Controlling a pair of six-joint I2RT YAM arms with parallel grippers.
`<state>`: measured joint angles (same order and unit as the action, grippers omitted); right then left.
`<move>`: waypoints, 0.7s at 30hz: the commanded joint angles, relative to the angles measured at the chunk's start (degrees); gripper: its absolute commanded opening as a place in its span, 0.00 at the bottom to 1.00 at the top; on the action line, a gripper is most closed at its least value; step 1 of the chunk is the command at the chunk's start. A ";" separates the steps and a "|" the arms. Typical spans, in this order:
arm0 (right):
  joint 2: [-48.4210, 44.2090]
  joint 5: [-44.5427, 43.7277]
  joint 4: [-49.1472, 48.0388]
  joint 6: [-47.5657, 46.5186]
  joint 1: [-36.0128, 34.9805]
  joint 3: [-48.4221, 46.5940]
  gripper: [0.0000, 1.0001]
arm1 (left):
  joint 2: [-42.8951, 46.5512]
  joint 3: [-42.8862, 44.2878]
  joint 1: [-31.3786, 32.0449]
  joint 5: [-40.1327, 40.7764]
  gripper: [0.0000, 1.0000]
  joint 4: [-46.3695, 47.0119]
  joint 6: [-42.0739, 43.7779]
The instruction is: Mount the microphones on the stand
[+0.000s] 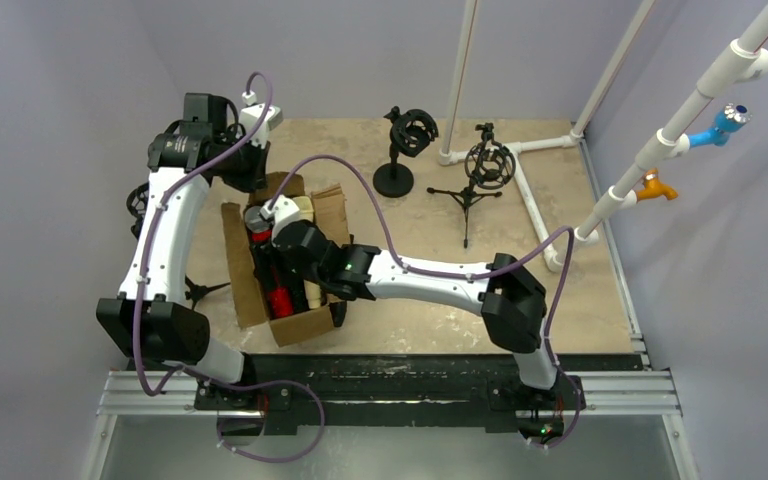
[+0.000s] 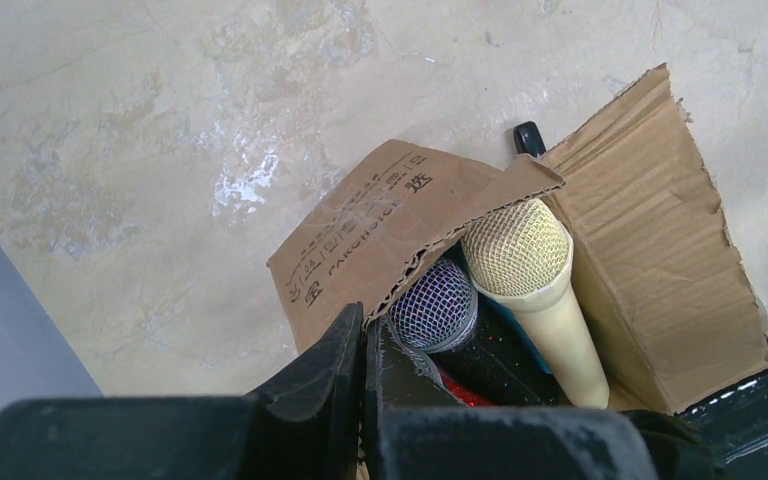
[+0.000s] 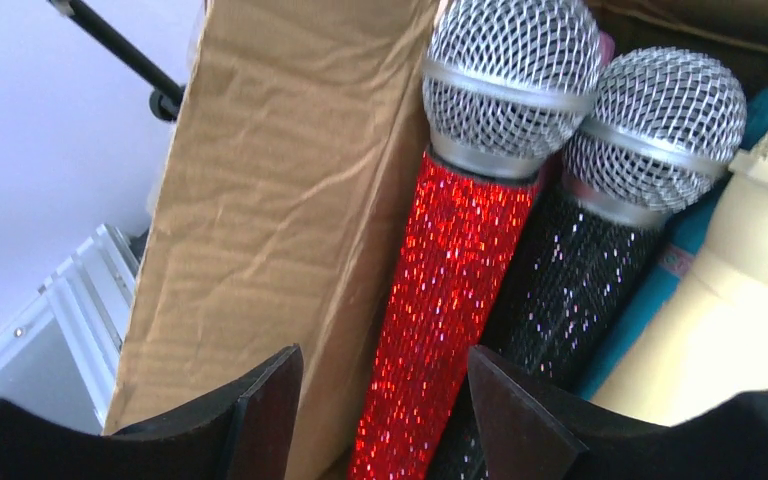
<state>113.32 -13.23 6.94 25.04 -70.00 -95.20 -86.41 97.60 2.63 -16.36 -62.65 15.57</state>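
A brown cardboard box (image 1: 295, 325) holds several microphones. In the right wrist view a glittery red microphone (image 3: 450, 270) lies beside a glittery black one (image 3: 572, 285), a blue one (image 3: 665, 290) and a cream one (image 3: 735, 300). My right gripper (image 3: 385, 385) is open inside the box, its fingers on either side of the red microphone's body, which lies against the box wall (image 3: 270, 200). My left gripper (image 2: 365, 335) is shut on the edge of the box's flap (image 2: 390, 220), with the cream microphone (image 2: 530, 270) just beyond. Two stands, a round-base one (image 1: 405, 140) and a tripod (image 1: 485, 165), hold no microphone.
A third stand (image 1: 140, 200) stands at the left, mostly hidden behind my left arm (image 1: 165, 230). White PVC pipes (image 1: 525, 170) lie and rise at the back right. A metal rail (image 1: 390, 390) runs along the table's near edge.
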 commanded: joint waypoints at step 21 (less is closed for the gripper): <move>4.43 7.22 -12.76 4.14 4.31 -1.06 0.53 | 4.06 2.71 0.79 -3.54 0.00 -0.58 -2.79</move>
<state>118.74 -7.81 0.32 27.92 -66.50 -96.84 -85.58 97.60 2.70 -17.30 -63.92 14.98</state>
